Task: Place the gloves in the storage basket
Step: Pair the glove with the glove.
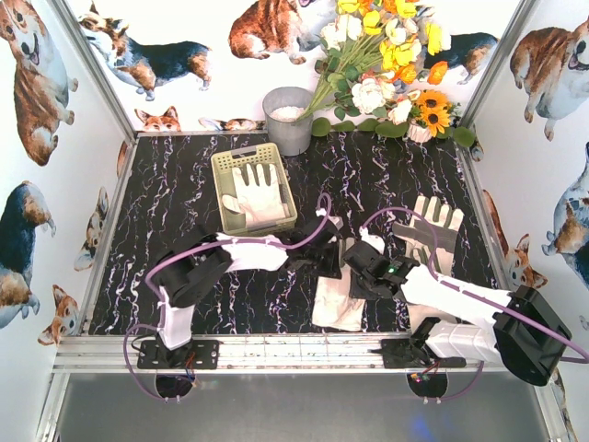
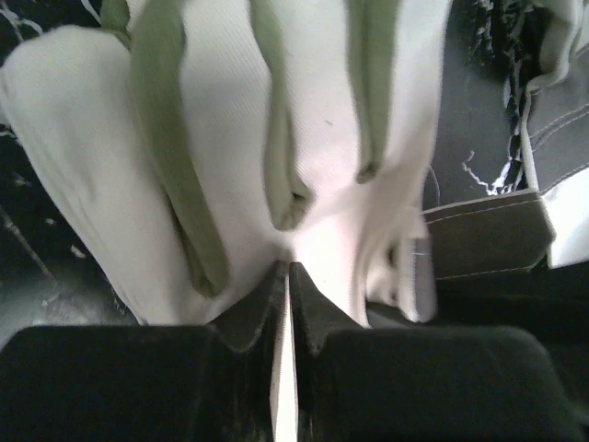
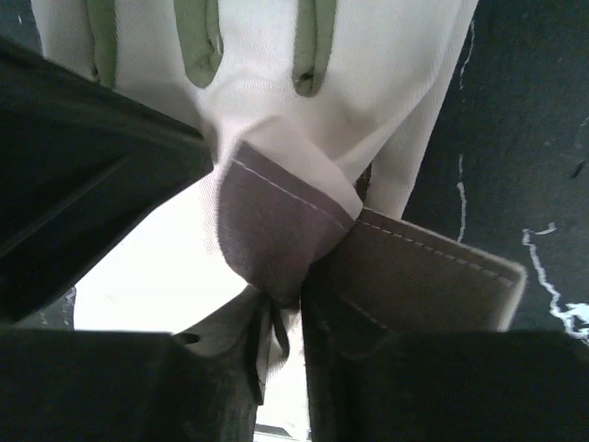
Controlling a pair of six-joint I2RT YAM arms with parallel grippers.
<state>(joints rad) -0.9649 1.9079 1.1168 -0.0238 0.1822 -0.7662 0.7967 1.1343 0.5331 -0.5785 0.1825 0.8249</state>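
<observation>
The pale yellow-green storage basket (image 1: 219,189) stands at the back left with one cream-white glove (image 1: 258,195) lying in it. A second glove (image 1: 338,299) lies or hangs at the centre front between both grippers. My left gripper (image 1: 329,261) is shut on its white fabric, which also shows in the left wrist view (image 2: 288,269). My right gripper (image 1: 355,267) is shut on the same glove's grey patch (image 3: 276,230), seen in the right wrist view (image 3: 287,308). A third glove (image 1: 431,228) lies flat on the table to the right, behind the right arm.
A grey metal bucket (image 1: 289,120) stands behind the basket. A bunch of artificial flowers (image 1: 386,64) fills the back right corner. Walls printed with dogs close in the table on three sides. The table top is black marble-patterned (image 1: 166,212).
</observation>
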